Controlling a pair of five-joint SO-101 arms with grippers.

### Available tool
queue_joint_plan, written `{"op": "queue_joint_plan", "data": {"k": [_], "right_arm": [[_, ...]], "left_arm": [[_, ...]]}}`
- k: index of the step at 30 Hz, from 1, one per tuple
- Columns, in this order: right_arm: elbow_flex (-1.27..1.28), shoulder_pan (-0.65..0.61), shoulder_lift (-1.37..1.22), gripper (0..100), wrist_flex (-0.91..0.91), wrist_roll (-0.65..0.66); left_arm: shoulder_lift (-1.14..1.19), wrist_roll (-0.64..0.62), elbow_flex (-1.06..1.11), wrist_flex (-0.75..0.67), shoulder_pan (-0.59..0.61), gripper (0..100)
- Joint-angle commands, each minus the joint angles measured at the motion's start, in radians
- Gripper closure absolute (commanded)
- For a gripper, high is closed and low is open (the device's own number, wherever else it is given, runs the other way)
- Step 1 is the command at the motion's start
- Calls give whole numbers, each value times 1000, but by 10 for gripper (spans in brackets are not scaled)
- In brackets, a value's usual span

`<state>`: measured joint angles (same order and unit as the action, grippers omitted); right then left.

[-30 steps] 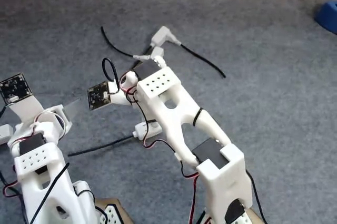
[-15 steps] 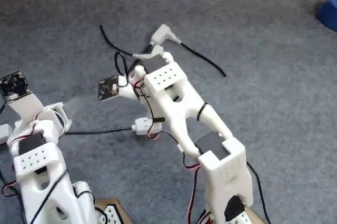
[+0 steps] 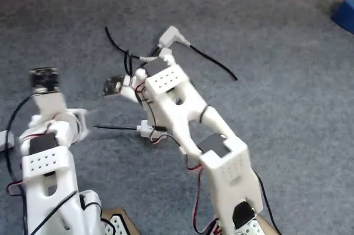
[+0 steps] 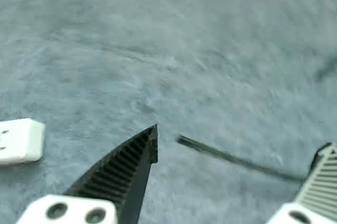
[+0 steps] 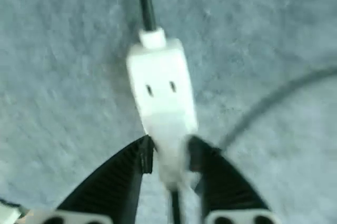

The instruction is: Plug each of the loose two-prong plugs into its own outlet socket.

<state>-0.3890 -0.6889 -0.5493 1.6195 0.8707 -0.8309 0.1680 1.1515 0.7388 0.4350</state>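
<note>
Holding the right arm stretched long and low over the grey fuzzy carpet, out toward the far side. Letting go of the thin end of the white plastic socket block with two slots in the right gripper, now opening. Standing the left arm bent near the left edge, with the left gripper spread wide open around a thin black cord on the carpet.

Counting two arms, two grippers and three white cord pieces: the slotted block, a small white plastic connector past the right arm's far end, and a second white plastic block near the left gripper.

Finding lots of bare carpet on the right side, all the way to a blue thing at the far corner.
</note>
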Motion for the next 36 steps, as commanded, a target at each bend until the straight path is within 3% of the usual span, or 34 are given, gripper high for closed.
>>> {"op": "queue_joint_plan", "data": {"k": [1, 3, 6, 13, 19, 23, 28, 34, 36], "right_arm": [[-225, -1, 176, 674, 133, -80], [-344, 13, 251, 605, 148, -144], [-371, 79, 364, 595, 147, -278], [-245, 381, 437, 595, 145, -548], [-68, 575, 443, 595, 139, -552], [-206, 593, 493, 595, 145, -549], [-315, 610, 684, 595, 148, -552], [-124, 829, 829, 595, 145, -548], [24, 843, 826, 595, 142, -546]], "left_arm": [[-19, 109, -41, 91, -107, 569], [-22, 172, -42, 147, -160, 569], [-27, 241, -44, 221, -220, 569], [-27, 379, -44, 339, -366, 569], [-19, 446, -74, 405, -524, 569], [-19, 474, -81, 431, -588, 569], [-19, 476, -82, 425, -575, 575], [-19, 520, -84, 402, -550, 635], [-19, 543, -84, 356, -549, 635]]}}
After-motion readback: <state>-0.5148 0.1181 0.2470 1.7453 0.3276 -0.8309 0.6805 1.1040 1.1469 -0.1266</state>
